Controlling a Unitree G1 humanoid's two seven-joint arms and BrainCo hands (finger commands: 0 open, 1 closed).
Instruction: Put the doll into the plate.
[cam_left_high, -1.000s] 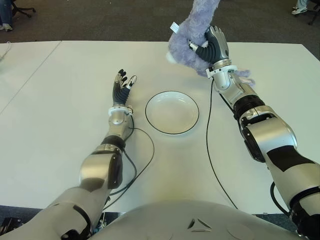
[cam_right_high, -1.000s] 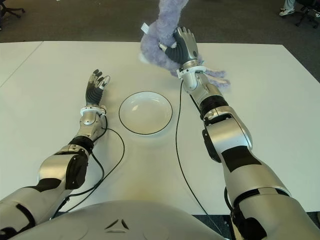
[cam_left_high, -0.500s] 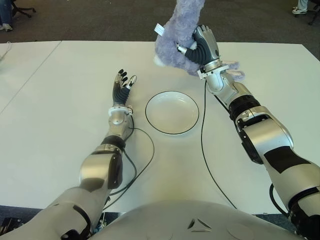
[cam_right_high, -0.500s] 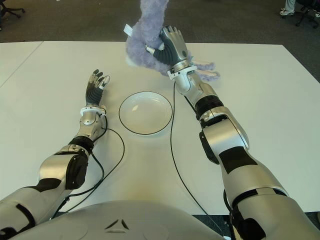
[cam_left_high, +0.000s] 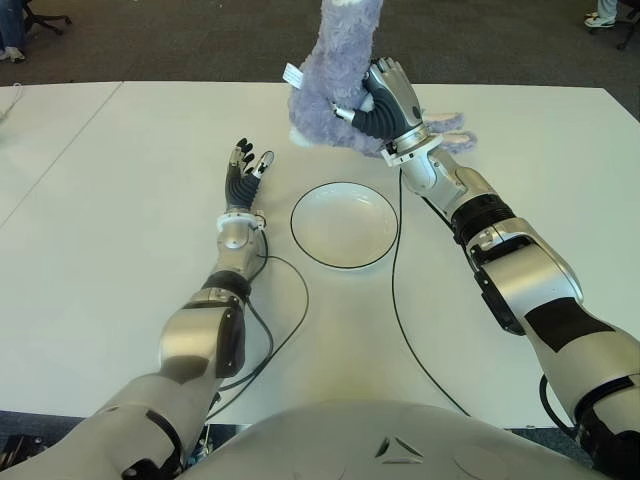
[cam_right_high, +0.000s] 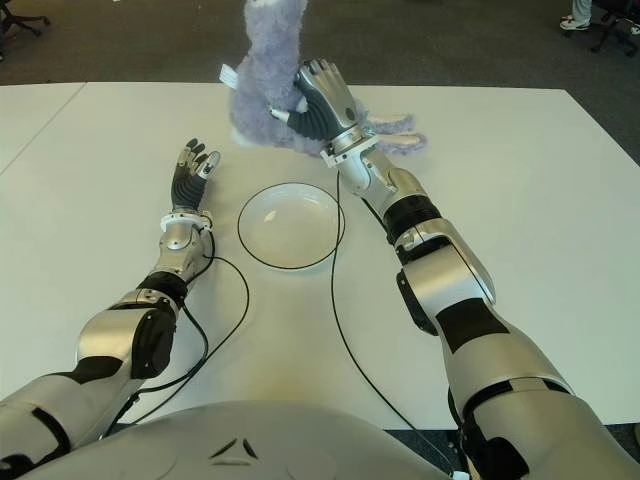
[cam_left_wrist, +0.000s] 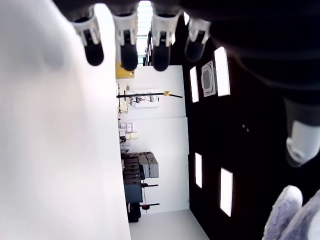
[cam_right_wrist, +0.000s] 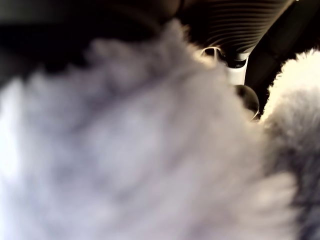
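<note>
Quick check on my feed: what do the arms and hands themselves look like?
Both arms have glossy silver shells with black joint sections. The left hand and right hand are dark grey with ribbed thumb bases and pale thumb tips, on white wrist collars. A thin black cable trails from each wrist.

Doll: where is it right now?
The doll is gripped in the right hand, held up beyond the far rim of the plate, not in it yet.
</note>
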